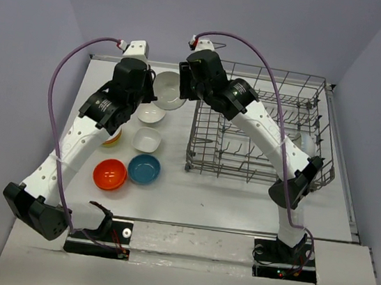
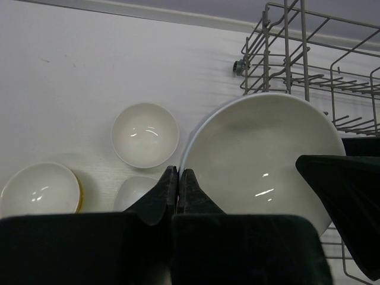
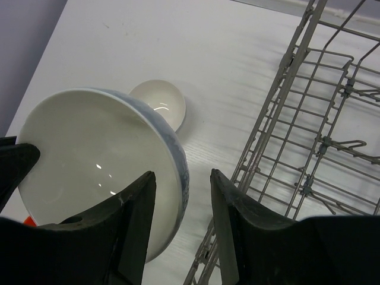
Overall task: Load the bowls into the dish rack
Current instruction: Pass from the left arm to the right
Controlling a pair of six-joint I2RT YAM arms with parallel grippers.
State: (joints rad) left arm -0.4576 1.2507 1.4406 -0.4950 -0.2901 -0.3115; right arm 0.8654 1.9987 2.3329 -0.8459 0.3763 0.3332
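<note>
- left gripper (image 2: 178, 181) is pinched tight on the rim of the big white bowl (image 2: 261, 154), holding it tilted up off the table (image 1: 239, 198), just beside the dish rack (image 1: 273, 71)
- right gripper (image 3: 182, 178) has its jaws apart with that same rim between them, not clamped yet. Looks like a handoff to me
- progress: early, I'd say. I can't spot any bowl for sure in the rack
- round white bowl (image 1: 150, 114), squarish white bowl (image 1: 148, 139), blue bowl (image 1: 144, 169) and orange-red bowl (image 1: 110, 174) all sit on the table
- no brands or readable writing anywhere
</note>
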